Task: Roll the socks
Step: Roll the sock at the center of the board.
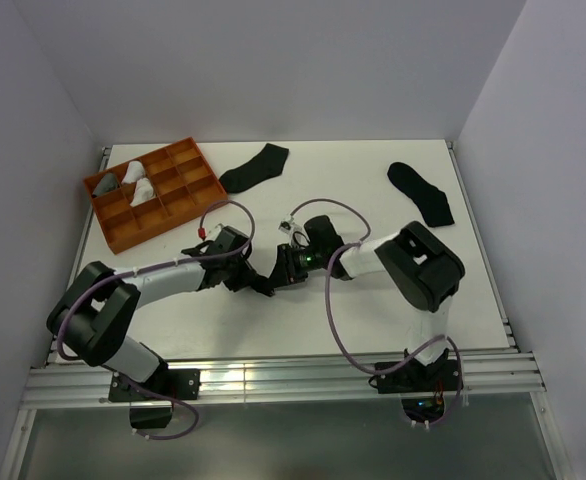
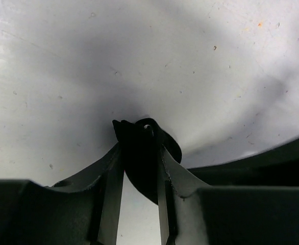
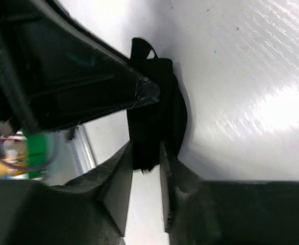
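Black sock [image 2: 142, 171], bunched: sits between the fingers of the left gripper [image 2: 139, 150], which is clamped on it, over the white counter [image 2: 63, 76]. Right gripper [image 3: 145, 149]: fingers narrowly apart, the same sock at their tips; whether it is pinched there cannot be told. Both grippers meet tip to tip.

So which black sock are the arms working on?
The bunched sock between the left gripper and right gripper, mid-table. The other two lie flat, untouched: the tray-side sock and the far-right sock.
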### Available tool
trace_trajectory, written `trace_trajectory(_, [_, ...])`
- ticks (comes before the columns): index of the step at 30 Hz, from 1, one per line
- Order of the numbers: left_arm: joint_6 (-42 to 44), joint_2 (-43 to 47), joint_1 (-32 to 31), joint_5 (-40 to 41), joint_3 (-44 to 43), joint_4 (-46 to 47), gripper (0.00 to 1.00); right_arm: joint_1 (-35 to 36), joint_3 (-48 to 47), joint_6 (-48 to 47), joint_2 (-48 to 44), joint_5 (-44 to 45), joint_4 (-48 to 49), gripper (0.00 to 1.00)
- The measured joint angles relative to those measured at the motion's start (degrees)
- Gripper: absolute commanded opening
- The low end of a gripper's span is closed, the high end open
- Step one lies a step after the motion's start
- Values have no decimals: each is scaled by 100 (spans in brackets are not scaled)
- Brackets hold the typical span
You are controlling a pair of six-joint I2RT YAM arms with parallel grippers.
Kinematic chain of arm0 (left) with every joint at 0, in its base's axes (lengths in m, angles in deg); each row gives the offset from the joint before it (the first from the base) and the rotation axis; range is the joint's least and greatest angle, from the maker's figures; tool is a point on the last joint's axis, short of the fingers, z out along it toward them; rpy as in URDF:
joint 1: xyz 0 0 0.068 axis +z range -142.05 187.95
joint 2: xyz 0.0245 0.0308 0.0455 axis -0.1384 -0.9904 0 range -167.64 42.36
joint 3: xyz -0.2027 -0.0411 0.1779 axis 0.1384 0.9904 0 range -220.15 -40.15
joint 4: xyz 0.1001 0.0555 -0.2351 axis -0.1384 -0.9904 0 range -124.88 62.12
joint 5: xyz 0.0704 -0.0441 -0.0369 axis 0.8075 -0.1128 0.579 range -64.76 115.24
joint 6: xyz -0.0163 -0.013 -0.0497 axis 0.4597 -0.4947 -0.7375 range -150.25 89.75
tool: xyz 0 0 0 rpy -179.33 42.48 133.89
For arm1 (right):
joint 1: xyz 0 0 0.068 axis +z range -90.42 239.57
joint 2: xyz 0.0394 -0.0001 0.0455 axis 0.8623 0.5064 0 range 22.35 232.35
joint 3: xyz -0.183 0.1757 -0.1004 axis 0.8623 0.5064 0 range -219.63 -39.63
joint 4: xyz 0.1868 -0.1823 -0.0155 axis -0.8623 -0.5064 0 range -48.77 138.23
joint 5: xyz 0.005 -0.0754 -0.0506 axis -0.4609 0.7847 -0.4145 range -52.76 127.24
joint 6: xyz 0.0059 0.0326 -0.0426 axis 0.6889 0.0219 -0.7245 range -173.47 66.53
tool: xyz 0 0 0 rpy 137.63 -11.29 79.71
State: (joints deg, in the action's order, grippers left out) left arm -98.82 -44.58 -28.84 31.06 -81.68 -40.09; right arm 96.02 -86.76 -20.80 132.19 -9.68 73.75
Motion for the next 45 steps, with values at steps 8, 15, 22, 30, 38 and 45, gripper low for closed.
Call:
trace_trajectory(8, [413,-411,0,2,-671,-693,31,752,470,-1357,-1534,2260,-874,48])
trace_trajectory(15, [785,-680,0,4,-1150,-1233,32,1934,667,-2334,-2151,4465,-890,50])
trace_trajectory(22, [946,-785,0,-2,-1325,-1438,32,2507,566,-3008,-1926,5630,-960,49])
trace_trajectory(30, [1001,-841,7,-55,-1377,-1506,32,2977,411,-3482,-1390,6306,-874,49])
trace_trajectory(38, [1071,-850,11,-79,-1388,-1504,32,3016,234,-3670,-977,6592,-754,45])
trace_trajectory(45, [1093,-852,24,-105,-1388,-1499,35,3016,203,-3797,-767,6767,-535,9])
